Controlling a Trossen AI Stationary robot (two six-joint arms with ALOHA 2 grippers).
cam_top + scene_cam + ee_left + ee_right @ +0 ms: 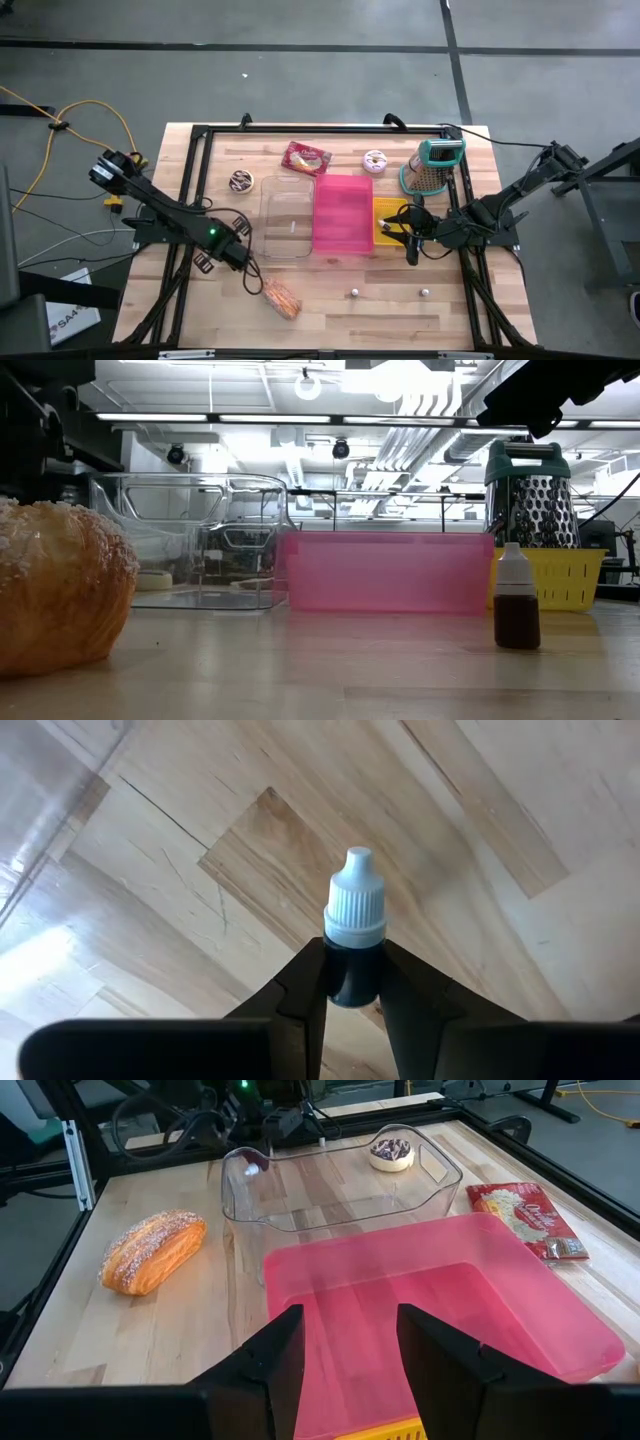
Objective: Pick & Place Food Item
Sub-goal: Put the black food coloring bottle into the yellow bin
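My left gripper is shut on a small dropper bottle with a white ribbed cap and dark contents. It is over the bare wood near the table's left front. A sugared pastry lies on the table just nearer than that gripper. My right gripper stands open with nothing between its fingers, above the edge of the pink bin by the yellow basket. A clear bin sits left of the pink one. My left gripper pinches the bottle's dark body between its two fingers, just below the white cap, which stands free of the fingertips. The fingers come from above, pointing down. The bottle's lower end shows between them, but I cannot tell whether it is clear of the table.
Along the far side lie a chocolate donut, a red snack bag, a frosted donut and a teal-handled grater. Two more small bottles stand near the front edge; one is upright in the low view.
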